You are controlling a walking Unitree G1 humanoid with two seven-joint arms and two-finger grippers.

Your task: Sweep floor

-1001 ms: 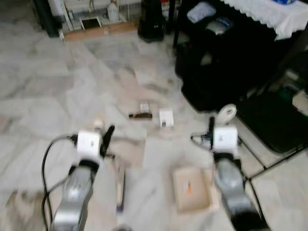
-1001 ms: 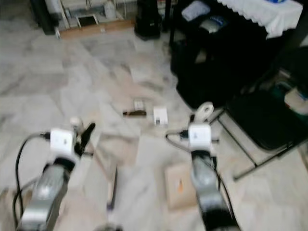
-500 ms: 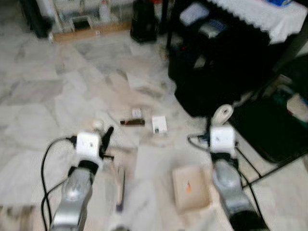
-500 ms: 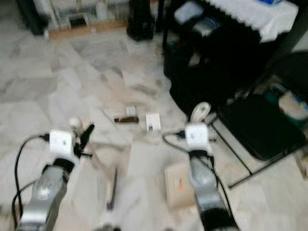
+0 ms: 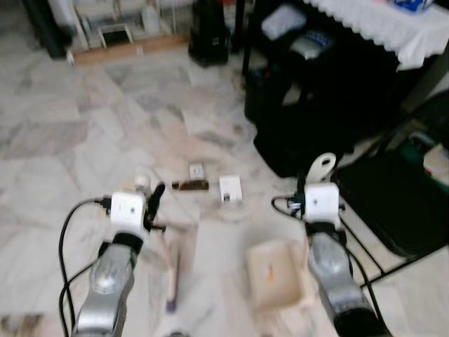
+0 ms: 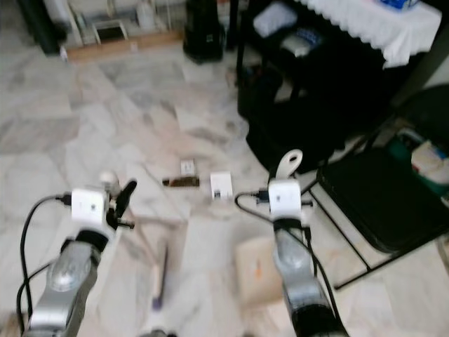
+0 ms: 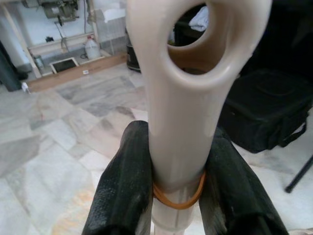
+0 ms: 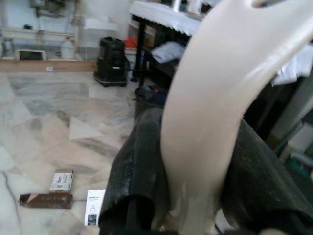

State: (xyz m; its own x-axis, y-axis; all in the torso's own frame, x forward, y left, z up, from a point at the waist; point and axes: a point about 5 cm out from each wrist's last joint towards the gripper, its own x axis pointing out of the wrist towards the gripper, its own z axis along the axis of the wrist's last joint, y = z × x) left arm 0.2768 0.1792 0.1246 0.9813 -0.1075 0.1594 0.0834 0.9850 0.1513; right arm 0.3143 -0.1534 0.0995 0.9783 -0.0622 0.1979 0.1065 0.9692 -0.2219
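Left gripper (image 7: 178,186): black fingers clamped on the cream plastic broom handle (image 7: 188,98), just below its hanging hole; an orange rubber band rings the handle between the pads
Right gripper (image 8: 188,181): closed around the cream plastic dustpan handle (image 8: 215,107), curved, with a loop at the tip
Broom head (image 5: 172,274): pale, with a dark purple end, on the marble floor (image 5: 70,140) between the two arms, blurred
Dustpan tray (image 5: 275,275): beige, flat on the floor beside the right arm, a small orange speck inside
Litter: a white card (image 5: 229,189), a small white box (image 5: 196,170) and a brown flat strip (image 5: 190,185) lie together ahead of both tools, well apart from the pan
Progress: judged early; both tools are in hand, no litter gathered apart from the speck, all three pieces left to sweep in
Head views: give the layout of tools, litter and the black folding chair (image 6: 372,200) on the right
Wrist views: confirm the grips; the right wrist view also catches the litter, the left one does not
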